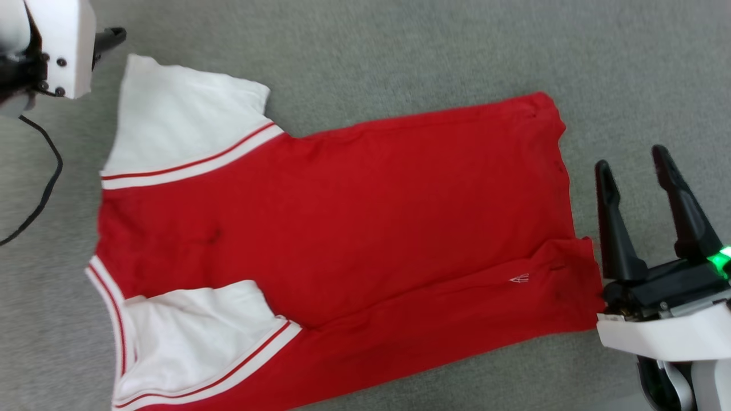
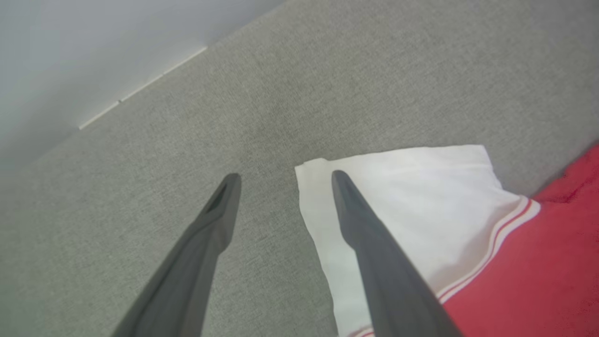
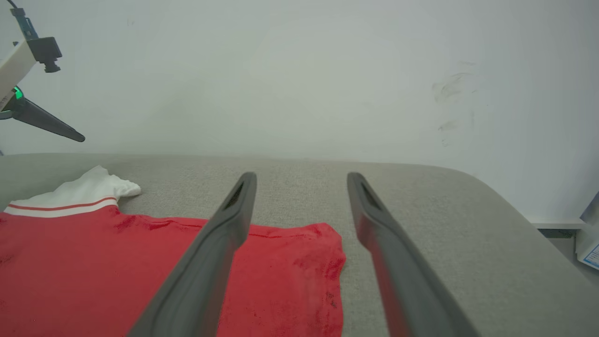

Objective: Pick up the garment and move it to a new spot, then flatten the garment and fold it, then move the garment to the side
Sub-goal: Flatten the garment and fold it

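Grey woven fabric surface (image 1: 400, 51) runs back to a plain white wall (image 3: 299, 70). On it lies the red soft-fabric jersey garment (image 1: 342, 217) with white short sleeves and red-white striped trim, spread flat, its near long edge folded over. The right gripper (image 1: 631, 157) stands just beside the hem, fingers spread wide, holding nothing. The left gripper (image 2: 285, 176) hangs at the far white sleeve (image 2: 412, 196), also wide and empty, one finger over the sleeve's corner, the other over bare grey. A thin black cable (image 1: 48, 188) trails nearby.
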Tool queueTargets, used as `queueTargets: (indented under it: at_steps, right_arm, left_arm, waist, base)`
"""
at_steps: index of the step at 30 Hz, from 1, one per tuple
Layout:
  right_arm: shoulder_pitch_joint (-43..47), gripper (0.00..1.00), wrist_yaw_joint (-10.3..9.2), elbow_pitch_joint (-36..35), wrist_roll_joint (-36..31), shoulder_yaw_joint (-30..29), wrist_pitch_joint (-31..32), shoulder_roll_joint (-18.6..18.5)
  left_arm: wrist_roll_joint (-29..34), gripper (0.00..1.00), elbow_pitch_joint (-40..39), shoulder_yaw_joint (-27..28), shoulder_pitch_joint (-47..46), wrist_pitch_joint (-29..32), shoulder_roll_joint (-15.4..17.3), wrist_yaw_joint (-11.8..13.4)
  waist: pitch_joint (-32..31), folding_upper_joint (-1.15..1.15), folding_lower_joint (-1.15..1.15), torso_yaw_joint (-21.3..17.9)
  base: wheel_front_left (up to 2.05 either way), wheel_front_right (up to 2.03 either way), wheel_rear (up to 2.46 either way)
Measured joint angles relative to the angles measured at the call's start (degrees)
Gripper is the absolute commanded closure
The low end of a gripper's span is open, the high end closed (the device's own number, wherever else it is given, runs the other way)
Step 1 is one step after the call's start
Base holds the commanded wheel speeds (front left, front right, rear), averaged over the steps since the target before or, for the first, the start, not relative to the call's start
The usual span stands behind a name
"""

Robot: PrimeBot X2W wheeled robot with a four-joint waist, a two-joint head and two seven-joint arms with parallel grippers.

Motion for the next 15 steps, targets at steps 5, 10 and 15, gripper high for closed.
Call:
queueTargets:
  at_steps: [5, 10, 15]
  right_arm:
    - [-1.92, 0.00, 0.00, 1.54, 0.27, 1.03, -0.59, -0.45]
    - [-3.64, 0.00, -0.01, 3.33, 1.00, 2.32, -1.03, -0.92]
    - [-4.92, 0.00, 0.00, 5.21, 1.15, 3.05, -1.29, -1.60]
  left_arm:
    - [-0.08, 0.00, 0.44, -2.15, -3.78, 10.32, 0.01, 0.13]
    - [-0.02, 0.00, 0.35, -3.72, -4.52, 15.07, 0.27, -0.02]
    - [-0.31, 0.00, -0.24, -4.09, -4.70, 15.96, 1.21, -0.57]
  waist:
    - [3.87, 0.00, 0.00, -1.66]
    - [6.78, 0.00, 0.00, -3.25]
    - [7.88, 0.00, 0.00, -4.17]
  base:
    - [0.00, 0.00, 0.00]
    - [0.00, 0.00, 0.00]
    - [0.00, 0.00, 0.00]
